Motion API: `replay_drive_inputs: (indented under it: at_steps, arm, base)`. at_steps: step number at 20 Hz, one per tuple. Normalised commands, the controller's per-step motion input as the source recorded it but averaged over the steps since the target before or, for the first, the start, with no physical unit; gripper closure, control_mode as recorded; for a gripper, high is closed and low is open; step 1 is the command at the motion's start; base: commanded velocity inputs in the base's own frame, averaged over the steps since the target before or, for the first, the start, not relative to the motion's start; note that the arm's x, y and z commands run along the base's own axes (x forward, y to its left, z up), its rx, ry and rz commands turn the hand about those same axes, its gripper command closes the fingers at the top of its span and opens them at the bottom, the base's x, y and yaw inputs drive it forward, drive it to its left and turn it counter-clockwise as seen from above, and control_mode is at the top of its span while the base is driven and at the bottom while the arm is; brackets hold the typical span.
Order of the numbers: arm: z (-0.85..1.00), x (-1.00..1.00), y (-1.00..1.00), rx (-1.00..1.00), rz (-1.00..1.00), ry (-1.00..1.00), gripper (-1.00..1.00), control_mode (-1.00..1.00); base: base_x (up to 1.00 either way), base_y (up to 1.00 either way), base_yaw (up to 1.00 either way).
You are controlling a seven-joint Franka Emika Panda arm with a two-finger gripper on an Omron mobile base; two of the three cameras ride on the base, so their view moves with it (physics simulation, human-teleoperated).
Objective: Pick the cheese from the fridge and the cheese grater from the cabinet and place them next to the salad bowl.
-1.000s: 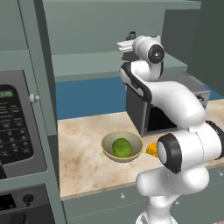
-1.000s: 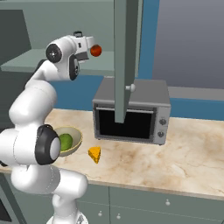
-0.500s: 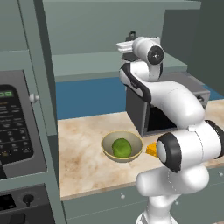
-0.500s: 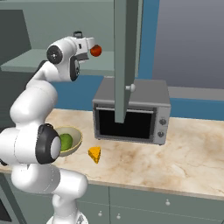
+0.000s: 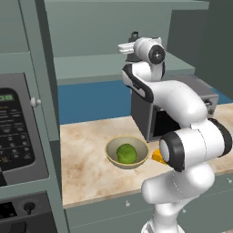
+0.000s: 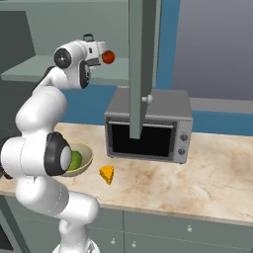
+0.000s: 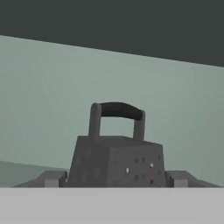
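My jaws are spread wide on either side of the cheese grater (image 7: 116,157), not clamped on it. It's standing upright on the cabinet (image 5: 109,68) shelf. The cheese (image 6: 106,174) is down on the tabletop (image 6: 207,178) just beside the salad bowl (image 5: 127,154), in front of the toaster oven.

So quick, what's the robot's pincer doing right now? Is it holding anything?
Pincer: open, one fingertip on each side of the cheese grater up in the cabinet, not yet closed on it.
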Motion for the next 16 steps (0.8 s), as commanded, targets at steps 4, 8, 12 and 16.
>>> replay_drive_inputs:
  at_steps: [4, 8, 12, 16]
  arm:
    - [0.11, 0.00, -0.31, 0.00, 0.00, -0.12, 1.00, -1.00]
    - [0.01, -0.09, -0.13, 0.00, 0.00, -0.07, 1.00, -1.00]
    - [0.00, -0.35, 0.00, 0.00, 0.00, -0.04, 1.00, -1.00]
    - [-0.10, -0.48, 0.00, 0.00, 0.00, -0.01, 1.00, -1.00]
  base:
    - [0.00, 0.00, 0.00]
    - [0.00, 0.00, 0.00]
    - [0.00, 0.00, 0.00]
    - [0.00, 0.00, 0.00]
